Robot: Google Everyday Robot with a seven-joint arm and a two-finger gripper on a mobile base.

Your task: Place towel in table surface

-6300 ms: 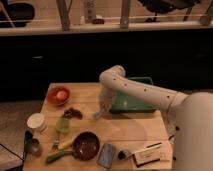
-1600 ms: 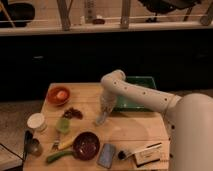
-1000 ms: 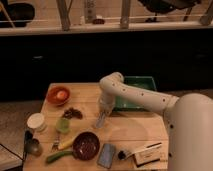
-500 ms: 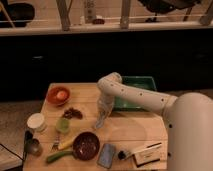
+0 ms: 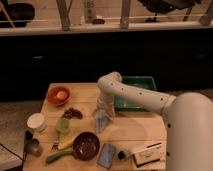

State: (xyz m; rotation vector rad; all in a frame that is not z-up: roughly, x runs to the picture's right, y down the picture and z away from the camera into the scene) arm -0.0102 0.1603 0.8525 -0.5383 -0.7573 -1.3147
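A pale grey-blue towel [image 5: 100,121] hangs in a bunched strip from my gripper [image 5: 103,109] over the middle of the wooden table [image 5: 135,132]. Its lower end reaches down to the tabletop or just above it. The gripper points downward at the end of the white arm [image 5: 135,95], which comes in from the right, and it is shut on the top of the towel. The fingers are mostly hidden by the cloth.
A green tray [image 5: 142,85] sits behind the arm. Left are an orange bowl [image 5: 58,95], brown bits [image 5: 73,113], a white cup [image 5: 36,121] and a green cup [image 5: 62,125]. In front are a dark red bowl [image 5: 86,145], a blue packet [image 5: 106,155] and a white box [image 5: 147,152].
The gripper with the towel has moved slightly down toward the tabletop. The other objects have not moved.
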